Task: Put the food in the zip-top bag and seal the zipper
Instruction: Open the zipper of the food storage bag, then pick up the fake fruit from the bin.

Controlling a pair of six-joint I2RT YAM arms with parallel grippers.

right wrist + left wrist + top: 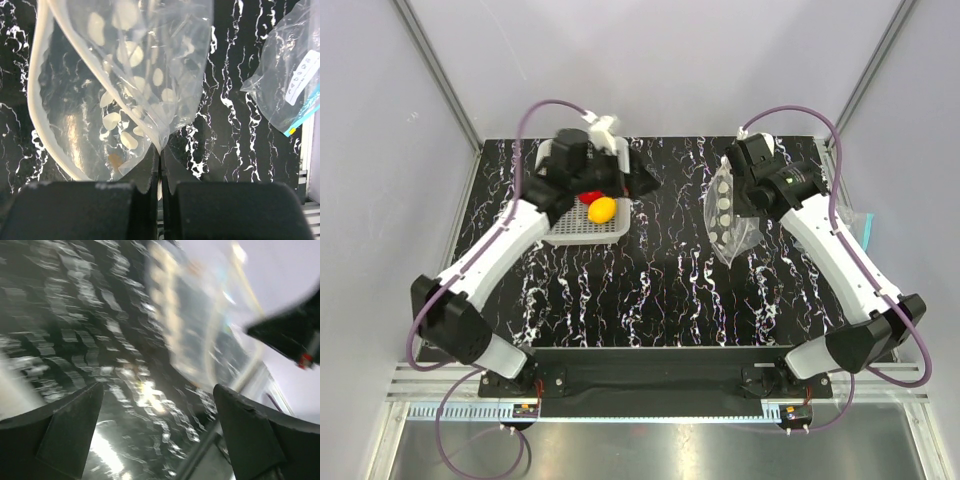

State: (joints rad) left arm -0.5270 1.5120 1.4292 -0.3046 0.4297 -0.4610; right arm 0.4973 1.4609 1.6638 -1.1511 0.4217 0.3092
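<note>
Glossy clear-plastic zip-top bag (125, 75) (crinkled)

Surface (660, 290): black, veined white like marble.
Back left: white mesh basket (595, 236) sits on it.
Right edge: clear bag with teal-blue strip (287, 65) lies there.

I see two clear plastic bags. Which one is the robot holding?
The white-dotted bag, pinched in the right hand; the bag with the teal-blue strip lies apart on the table, untouched.
</note>
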